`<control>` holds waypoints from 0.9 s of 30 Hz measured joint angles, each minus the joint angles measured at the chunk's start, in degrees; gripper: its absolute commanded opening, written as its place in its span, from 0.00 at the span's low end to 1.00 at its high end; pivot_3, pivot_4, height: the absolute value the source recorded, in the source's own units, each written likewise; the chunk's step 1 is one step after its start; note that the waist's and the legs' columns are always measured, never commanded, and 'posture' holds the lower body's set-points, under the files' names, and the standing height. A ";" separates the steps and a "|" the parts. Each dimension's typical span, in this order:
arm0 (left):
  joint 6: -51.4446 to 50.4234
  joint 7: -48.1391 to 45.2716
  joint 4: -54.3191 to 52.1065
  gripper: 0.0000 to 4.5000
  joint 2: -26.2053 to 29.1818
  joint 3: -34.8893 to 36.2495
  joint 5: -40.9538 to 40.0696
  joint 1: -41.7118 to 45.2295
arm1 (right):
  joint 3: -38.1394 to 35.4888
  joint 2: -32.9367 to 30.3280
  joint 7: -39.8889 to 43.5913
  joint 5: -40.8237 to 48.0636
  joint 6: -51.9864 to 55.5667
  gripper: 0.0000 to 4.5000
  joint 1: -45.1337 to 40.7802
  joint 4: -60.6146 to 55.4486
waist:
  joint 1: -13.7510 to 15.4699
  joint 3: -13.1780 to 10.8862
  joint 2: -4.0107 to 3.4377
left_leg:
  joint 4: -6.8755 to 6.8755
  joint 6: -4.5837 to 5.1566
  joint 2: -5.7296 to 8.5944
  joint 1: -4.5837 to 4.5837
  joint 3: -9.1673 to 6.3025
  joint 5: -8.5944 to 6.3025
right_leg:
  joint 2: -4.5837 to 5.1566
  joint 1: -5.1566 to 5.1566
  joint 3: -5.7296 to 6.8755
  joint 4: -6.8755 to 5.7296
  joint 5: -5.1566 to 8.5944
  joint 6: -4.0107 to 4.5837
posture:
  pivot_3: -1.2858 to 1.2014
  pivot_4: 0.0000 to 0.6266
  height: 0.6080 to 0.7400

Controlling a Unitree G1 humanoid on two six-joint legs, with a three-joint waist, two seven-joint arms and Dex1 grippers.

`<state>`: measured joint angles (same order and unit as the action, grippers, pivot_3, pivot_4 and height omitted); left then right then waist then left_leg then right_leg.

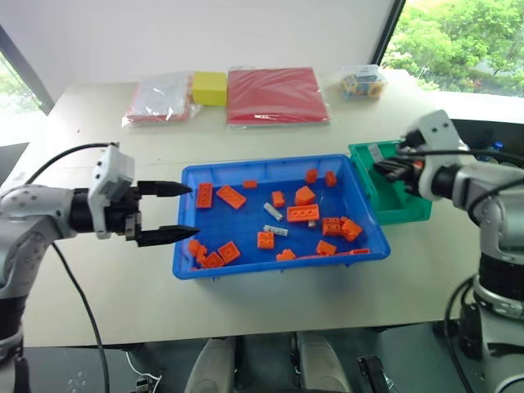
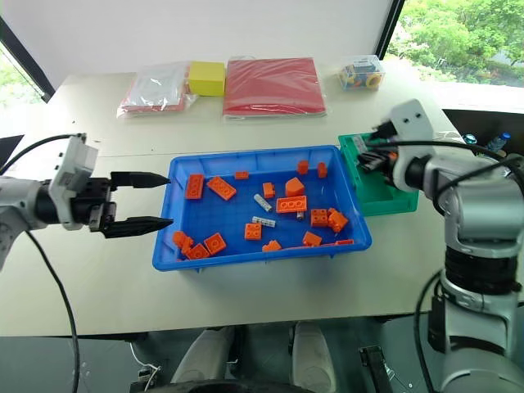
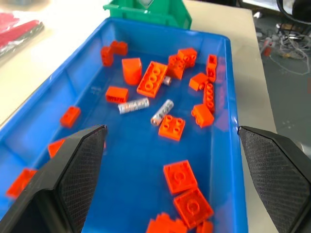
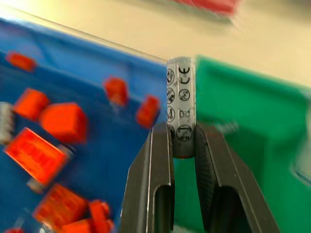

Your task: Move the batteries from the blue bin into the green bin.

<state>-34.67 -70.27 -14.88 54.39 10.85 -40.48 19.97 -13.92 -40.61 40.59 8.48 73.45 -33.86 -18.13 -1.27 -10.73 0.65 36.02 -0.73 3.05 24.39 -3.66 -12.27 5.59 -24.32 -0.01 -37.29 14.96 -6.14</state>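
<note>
The blue bin (image 1: 246,223) lies mid-table, and three batteries (image 1: 273,211) (image 1: 276,231) rest on its floor among several orange bricks (image 1: 303,213). They also show in the left wrist view, battery (image 3: 133,106) beside battery (image 3: 162,112). My left gripper (image 1: 193,210) is open and level at the bin's left rim, pointing across it with nothing between its fingers. The green bin (image 1: 401,205) adjoins the blue bin's far right corner. My right gripper (image 4: 182,128) is shut on a grey battery (image 4: 181,97), which stands upright between the fingers above the green bin's left side.
At the back of the table lie a red packet (image 1: 276,94), a yellow block (image 1: 210,88), a clear bag (image 1: 160,100) and a small box of coloured pieces (image 1: 363,82). Bare tabletop stretches in front of the blue bin to the table's near edge.
</note>
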 measured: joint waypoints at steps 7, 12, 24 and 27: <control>0.39 -0.16 3.27 1.00 -2.16 -2.91 1.22 5.14 | -1.04 1.30 -6.58 -0.22 -7.12 0.68 4.83 2.08 | 0.29 0.00 -0.01 | 0.11 0.05 0.00 0.01 0.10 -0.02 | 0.00 0.01 -0.04 -0.04 -0.01 -0.02 | 0.52 0.24 0.97; 0.39 -0.50 3.56 1.00 -2.66 -3.33 1.36 5.18 | -1.51 1.29 -4.55 3.77 -14.83 0.68 4.37 1.89 | 0.26 0.00 -0.01 | 0.10 0.06 -0.01 0.00 0.09 -0.02 | -0.01 0.01 -0.04 -0.04 -0.01 -0.02 | 0.52 0.24 0.97; 0.04 0.65 2.16 1.00 -2.58 -2.95 1.24 4.31 | 16.49 10.02 -1.54 15.27 -11.35 0.68 2.29 -8.18 | 0.72 0.01 0.03 | 0.19 0.08 0.01 0.03 0.01 -0.03 | -0.01 0.12 -0.04 0.06 -0.01 -0.02 | 0.52 0.24 0.97; -0.30 0.74 1.44 1.00 -2.47 -2.80 1.06 3.76 | 22.55 6.88 1.21 13.40 -17.11 0.68 3.73 -7.21 | 0.60 0.01 0.04 | 0.21 0.08 0.03 0.01 0.02 -0.03 | 0.00 0.16 -0.03 0.07 -0.01 -0.02 | 0.52 0.24 0.97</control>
<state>-34.97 -69.53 -13.45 51.92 8.05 -39.42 23.73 8.62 -33.73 41.80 21.88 56.34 -30.13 -25.34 -0.67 -10.72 0.70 36.23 -0.65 3.07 24.40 -3.64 -12.31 5.59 -24.16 -0.04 -37.22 14.94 -6.16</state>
